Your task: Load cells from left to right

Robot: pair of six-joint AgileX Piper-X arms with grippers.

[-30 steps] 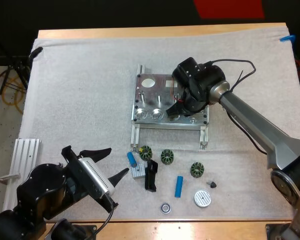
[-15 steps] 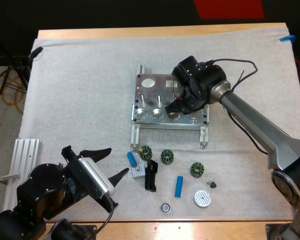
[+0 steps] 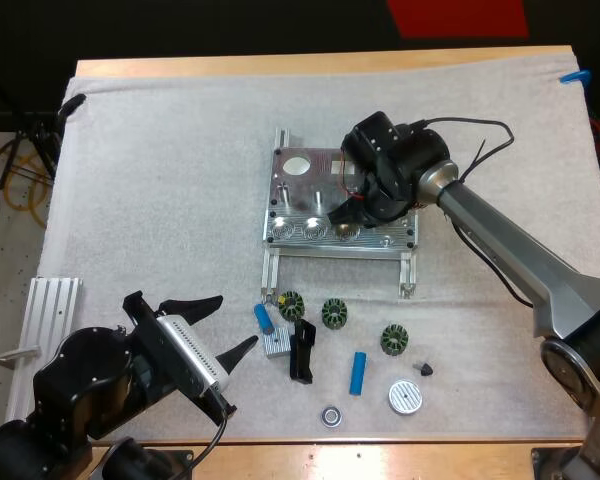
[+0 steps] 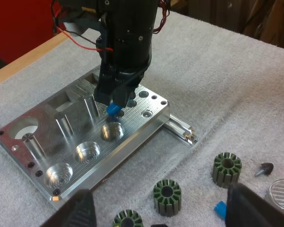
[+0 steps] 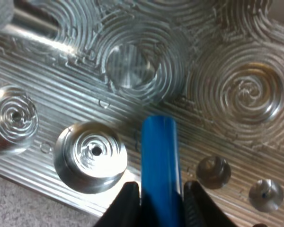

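A metal fixture (image 3: 302, 190) lies mid-mat. My right gripper (image 3: 351, 213) hangs over its front row, shut on a blue cylinder (image 5: 159, 156) held upright between the black fingers (image 5: 125, 204). In the left wrist view the cylinder's tip (image 4: 114, 109) hovers just above the plate, beside the third round pocket (image 4: 112, 131); the three front pockets hold nothing. Two more blue cylinders (image 3: 264, 318) (image 3: 359, 372) lie on the mat in front of the fixture. My left gripper (image 3: 223, 328) stands open near the front left, clear of everything.
Three green-black stators (image 3: 292, 304) (image 3: 334, 313) (image 3: 395, 339), a black part (image 3: 301, 350), a small metal block (image 3: 275, 343), a silver disc (image 3: 404, 397), a ring (image 3: 330, 414) and a dark cone (image 3: 425, 368) lie before the fixture. A white rail (image 3: 48, 325) sits at the left edge.
My right gripper with the blue cylinder has shifted slightly back and left over the fixture's front row. The left arm has stayed still.
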